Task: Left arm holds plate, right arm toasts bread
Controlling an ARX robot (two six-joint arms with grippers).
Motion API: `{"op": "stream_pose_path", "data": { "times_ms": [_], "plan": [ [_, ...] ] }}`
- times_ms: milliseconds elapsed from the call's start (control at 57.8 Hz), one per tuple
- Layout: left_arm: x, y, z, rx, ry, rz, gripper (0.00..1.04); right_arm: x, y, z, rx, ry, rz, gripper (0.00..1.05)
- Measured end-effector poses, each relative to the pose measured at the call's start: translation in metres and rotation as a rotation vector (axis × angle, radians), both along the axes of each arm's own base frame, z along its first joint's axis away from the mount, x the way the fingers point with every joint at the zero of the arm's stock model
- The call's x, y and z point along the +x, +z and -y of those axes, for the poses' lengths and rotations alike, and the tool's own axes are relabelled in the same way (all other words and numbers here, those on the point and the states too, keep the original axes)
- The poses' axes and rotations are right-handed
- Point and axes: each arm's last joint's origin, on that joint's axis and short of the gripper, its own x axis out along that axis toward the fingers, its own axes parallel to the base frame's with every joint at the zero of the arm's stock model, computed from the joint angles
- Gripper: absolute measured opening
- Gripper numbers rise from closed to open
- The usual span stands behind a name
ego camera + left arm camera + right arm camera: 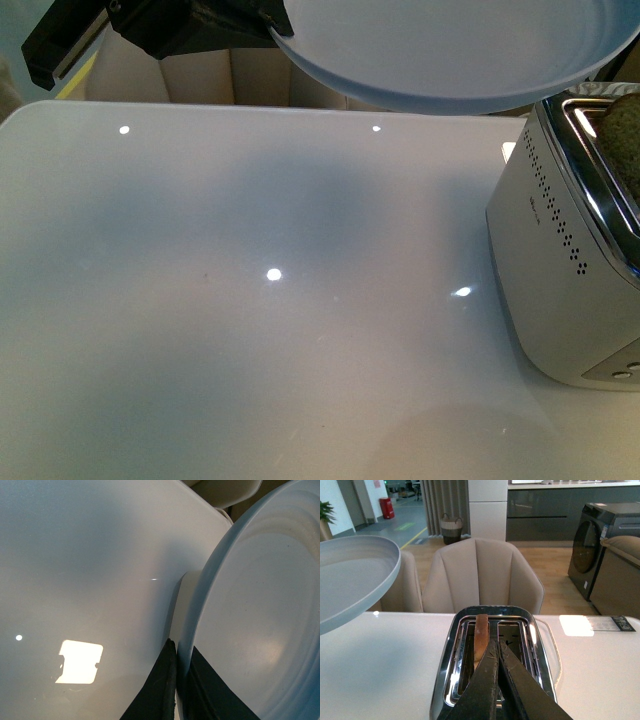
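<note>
My left gripper is shut on the rim of the pale blue-white plate and holds it in the air above the table's far edge. In the left wrist view the black jaws pinch the plate's rim. The bread stands on edge in one slot of the white and chrome toaster, its top sticking out; it also shows in the front view. My right gripper is shut and empty, held level, well higher than the toaster. The plate shows at the edge of the right wrist view.
The toaster stands at the table's right side. The glossy white table spreads in front. Beige chairs stand behind the table's far edge. A washing machine is far behind.
</note>
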Motion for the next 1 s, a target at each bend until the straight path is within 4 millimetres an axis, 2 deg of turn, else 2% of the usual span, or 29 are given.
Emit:
{"op": "stream_pose_path", "data": {
  "times_ms": [709,744,1003],
  "plan": [
    [0.000,0.000,0.000,-0.001,0.000,0.000,0.03,-0.018,-0.003,0.000,0.000,0.000,-0.006,0.02],
    [0.000,0.000,0.000,-0.001,0.000,0.000,0.03,-0.018,-0.003,0.000,0.000,0.000,-0.006,0.05],
    [0.000,0.000,0.000,-0.001,0.001,0.000,0.03,-0.018,-0.003,0.000,0.000,0.000,-0.005,0.45]
  ]
}}
